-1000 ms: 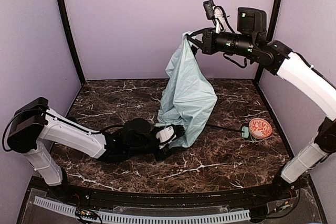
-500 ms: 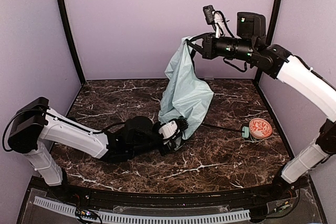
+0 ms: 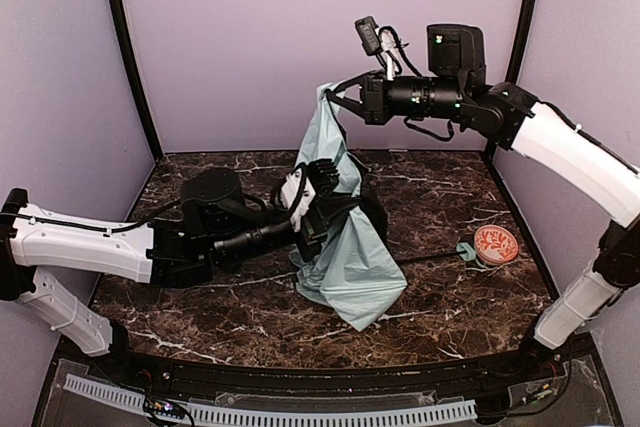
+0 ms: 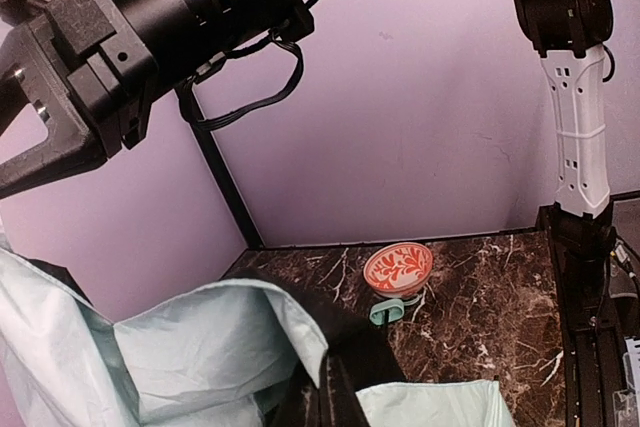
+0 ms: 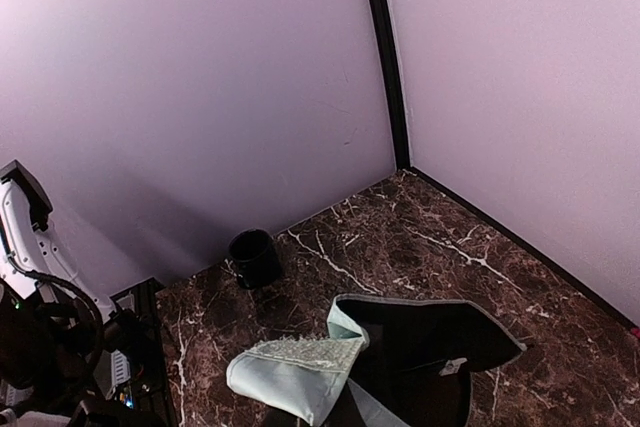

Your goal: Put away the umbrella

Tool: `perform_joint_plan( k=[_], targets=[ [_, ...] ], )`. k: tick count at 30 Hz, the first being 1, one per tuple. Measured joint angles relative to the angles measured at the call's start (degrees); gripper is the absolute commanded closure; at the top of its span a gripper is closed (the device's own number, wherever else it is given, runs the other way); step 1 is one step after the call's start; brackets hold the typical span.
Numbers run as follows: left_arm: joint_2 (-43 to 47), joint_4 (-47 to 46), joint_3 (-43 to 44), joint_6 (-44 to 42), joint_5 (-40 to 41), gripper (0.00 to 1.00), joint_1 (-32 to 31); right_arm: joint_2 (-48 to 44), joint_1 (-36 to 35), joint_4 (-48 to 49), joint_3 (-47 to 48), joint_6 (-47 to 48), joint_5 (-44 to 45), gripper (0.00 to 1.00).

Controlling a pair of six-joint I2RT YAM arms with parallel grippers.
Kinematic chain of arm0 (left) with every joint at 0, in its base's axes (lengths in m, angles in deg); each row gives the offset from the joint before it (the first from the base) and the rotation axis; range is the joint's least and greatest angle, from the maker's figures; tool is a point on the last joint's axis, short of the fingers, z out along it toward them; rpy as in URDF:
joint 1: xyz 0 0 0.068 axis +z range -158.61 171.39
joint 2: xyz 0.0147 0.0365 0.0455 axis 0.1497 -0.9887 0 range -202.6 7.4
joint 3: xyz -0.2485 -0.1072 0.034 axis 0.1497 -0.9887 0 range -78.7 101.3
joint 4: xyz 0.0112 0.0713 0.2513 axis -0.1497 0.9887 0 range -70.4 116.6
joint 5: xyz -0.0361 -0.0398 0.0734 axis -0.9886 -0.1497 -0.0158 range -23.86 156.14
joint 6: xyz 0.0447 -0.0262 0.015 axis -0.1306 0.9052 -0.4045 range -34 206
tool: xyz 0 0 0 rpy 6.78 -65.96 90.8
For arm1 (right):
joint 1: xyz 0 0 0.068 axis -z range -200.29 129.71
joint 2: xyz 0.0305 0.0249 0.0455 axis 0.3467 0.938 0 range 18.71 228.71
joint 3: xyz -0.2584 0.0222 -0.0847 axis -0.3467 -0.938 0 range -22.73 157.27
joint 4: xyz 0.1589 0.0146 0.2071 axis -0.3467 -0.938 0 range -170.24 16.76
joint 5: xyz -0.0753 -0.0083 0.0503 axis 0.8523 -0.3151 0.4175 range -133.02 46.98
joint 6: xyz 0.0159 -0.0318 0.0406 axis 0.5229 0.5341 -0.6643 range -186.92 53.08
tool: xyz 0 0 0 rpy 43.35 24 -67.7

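Note:
The umbrella (image 3: 350, 267) is a pale mint canopy with black lining, held up between both grippers. My right gripper (image 3: 333, 97) is shut on its top edge, high near the back wall. My left gripper (image 3: 322, 185) is shut on the fabric at mid height, and the canopy drapes over it down to the table. The thin black shaft (image 3: 430, 258) lies on the table and ends at the small mint handle (image 3: 466, 249). In the left wrist view my fingertips show on the fabric (image 4: 190, 347), and the handle (image 4: 390, 310) shows beyond. In the right wrist view the fabric (image 5: 300, 372) hangs below.
A red-and-white patterned bowl (image 3: 495, 243) stands at the right, touching the handle; it also shows in the left wrist view (image 4: 398, 267). A black cup (image 5: 255, 257) stands near the wall in the right wrist view. The table is dark marble (image 3: 200, 307) with purple walls around.
My left gripper rose from the table and moved back, lifting the lower canopy with it. My right gripper moved left with the top edge. The fabric now hangs lower at the front.

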Motion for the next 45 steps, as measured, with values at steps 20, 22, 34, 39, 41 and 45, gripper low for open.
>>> perform_joint_plan(
  k=[20,22,34,39,41,45],
  targets=[
    [-20.13,3.63,-3.23,2.43,4.46,1.0,9.14,3.26,4.22,-12.07,2.05,5.31,1.46,1.0],
    [-22.29,3.48,-3.19,2.49,4.04,1.0,9.25,2.73,4.39,-14.36,2.05,6.45,0.63,1.0],
    [-26.86,1.81,-2.82,2.47,6.21,0.93,15.28,-9.29,4.28,-22.01,-15.69,10.67,-10.6,0.99],
    [-26.95,0.57,-3.04,3.39,5.2,0.72,16.5,-12.07,2.51,-11.76,-34.86,3.58,-17.16,1.0],
    [-26.73,-0.42,-3.82,3.65,4.5,0.64,16.81,-11.89,1.57,-6.01,-42.62,-0.57,-18.43,1.0],
    [-24.79,-0.76,-5.92,4.59,2.64,0.44,17.59,-9.94,-0.79,5.7,-53.51,-8.35,-19.34,1.0]
  ],
)
